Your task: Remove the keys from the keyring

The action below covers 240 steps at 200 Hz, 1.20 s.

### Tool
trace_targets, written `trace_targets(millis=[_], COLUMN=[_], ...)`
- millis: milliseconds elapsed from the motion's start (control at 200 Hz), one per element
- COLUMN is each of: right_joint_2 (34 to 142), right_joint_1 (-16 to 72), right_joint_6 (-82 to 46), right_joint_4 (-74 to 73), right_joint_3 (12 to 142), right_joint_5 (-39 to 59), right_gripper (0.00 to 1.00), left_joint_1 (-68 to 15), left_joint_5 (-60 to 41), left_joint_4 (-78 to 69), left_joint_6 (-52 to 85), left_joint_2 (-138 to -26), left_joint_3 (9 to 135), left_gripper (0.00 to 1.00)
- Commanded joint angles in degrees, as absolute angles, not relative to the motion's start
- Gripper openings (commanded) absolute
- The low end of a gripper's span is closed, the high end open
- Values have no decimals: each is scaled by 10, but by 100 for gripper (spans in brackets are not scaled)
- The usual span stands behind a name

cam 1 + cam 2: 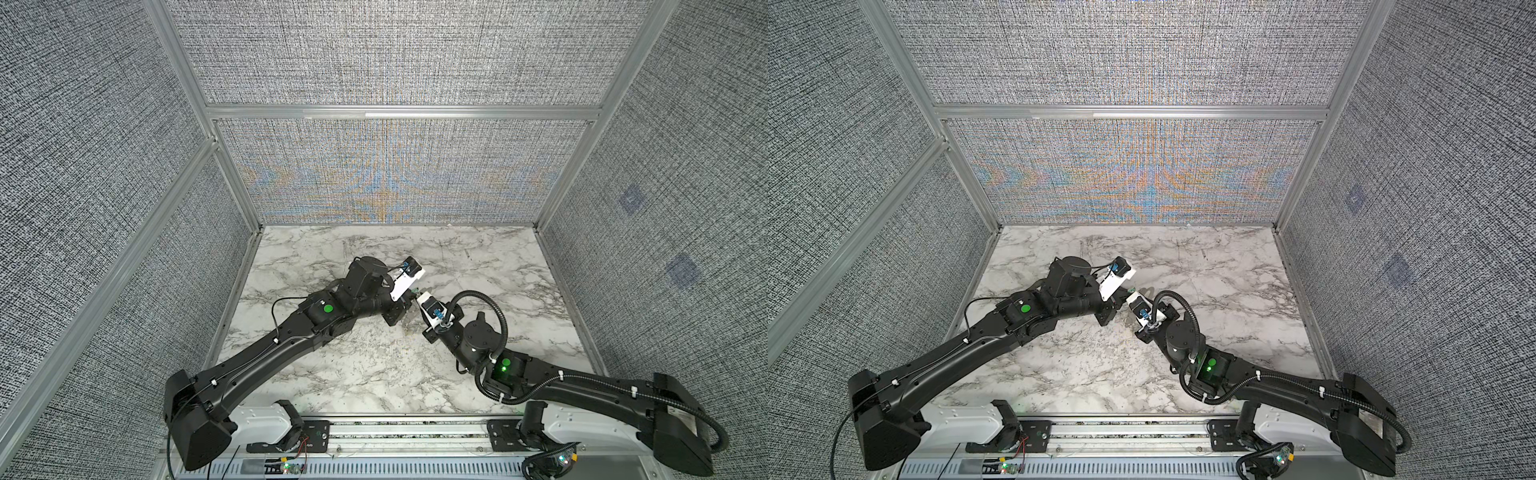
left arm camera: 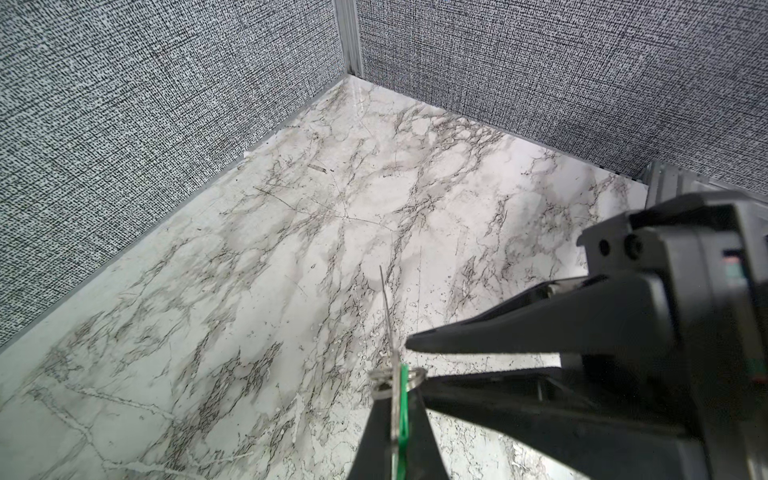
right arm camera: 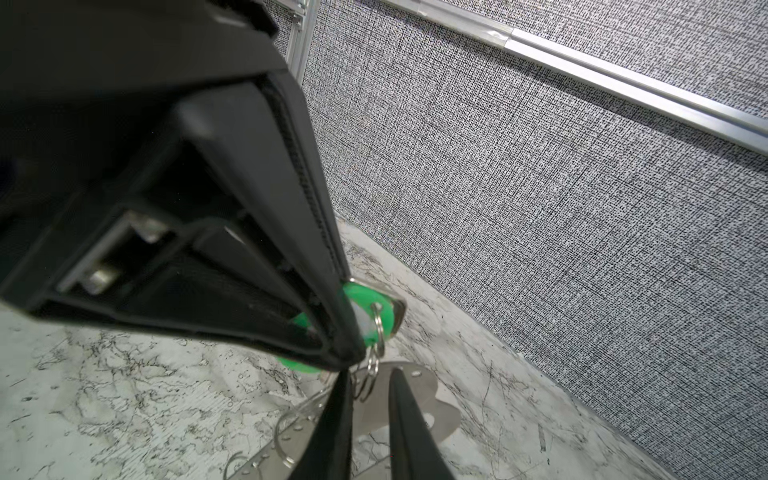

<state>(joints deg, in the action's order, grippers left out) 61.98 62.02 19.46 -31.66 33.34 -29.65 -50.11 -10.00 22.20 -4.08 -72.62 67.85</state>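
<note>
My left gripper (image 2: 398,388) is shut on a key with a green plastic tag (image 2: 403,415), seen edge-on between its fingers. In the right wrist view the same green-tagged key (image 3: 358,296) sticks out past the left gripper (image 3: 353,357). A small wire ring (image 3: 376,328) runs through the tag. Below it spreads the flat grey keyring (image 3: 440,411), with more thin wire rings along one edge. My right gripper (image 3: 369,374) meets the left one tip to tip. Its jaws stand narrowly open astride a lower wire ring. In both top views the grippers (image 1: 415,293) (image 1: 1128,293) meet mid-table.
Marble-patterned tabletop (image 1: 374,365) enclosed by grey fabric walls (image 1: 395,174) with aluminium posts on three sides. Both black arms reach in from the front rail (image 1: 407,432) and cross toward the middle.
</note>
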Motion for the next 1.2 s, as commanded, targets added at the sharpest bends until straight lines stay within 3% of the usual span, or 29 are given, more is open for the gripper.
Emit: trace_targets(millis=[0, 275, 560, 855, 1196], right_joint_2=[621, 621, 616, 605, 602], right_joint_1=[621, 621, 621, 620, 616], right_joint_6=[198, 194, 196, 212, 236], right_joint_4=[-344, -332, -333, -353, -391], right_joint_3=[337, 339, 336, 322, 311], right_joint_5=[-292, -292, -285, -270, -231], right_gripper=[16, 11, 0, 0, 0], left_joint_1=[-501, -502, -502, -499, -477], left_joint_5=[-107, -107, -98, -57, -80], left_joint_4=[215, 215, 217, 226, 228], left_joint_6=[-41, -41, -47, -49, -38], left_joint_2=[-727, -727, -725, -722, -731], left_joint_3=[685, 686, 686, 683, 676], left_gripper=[0, 0, 0, 0, 0])
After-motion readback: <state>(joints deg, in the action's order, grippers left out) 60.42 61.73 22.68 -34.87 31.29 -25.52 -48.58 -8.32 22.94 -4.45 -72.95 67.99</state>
